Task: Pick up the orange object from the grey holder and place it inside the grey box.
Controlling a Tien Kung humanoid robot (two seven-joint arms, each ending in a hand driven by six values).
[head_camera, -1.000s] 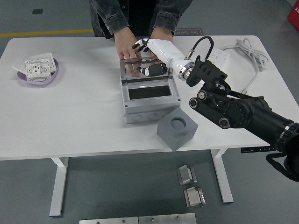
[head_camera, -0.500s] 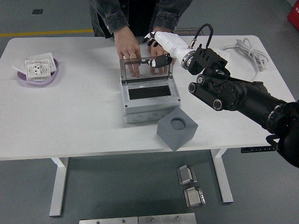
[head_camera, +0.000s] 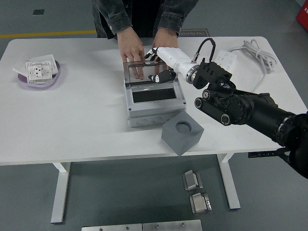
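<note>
Grey box [head_camera: 155, 103]: mid-bench, clear lid raised, dark opening exposed. Grey holder [head_camera: 182, 132]: cube, round recess, near edge. Orange object: not visible. Right hand [head_camera: 156, 67]: white, over lid, grip indeterminate. Person's hands [head_camera: 131, 50]: far edge, steadying lid.

1. The box [head_camera: 155, 99] sits mid-table [head_camera: 86, 120].
2. The holder [head_camera: 182, 133] stands just right-front of the box.
3. The dish [head_camera: 40, 79] lies far left of the box.
4. The cable [head_camera: 252, 53] lies far right, behind the box.
</note>
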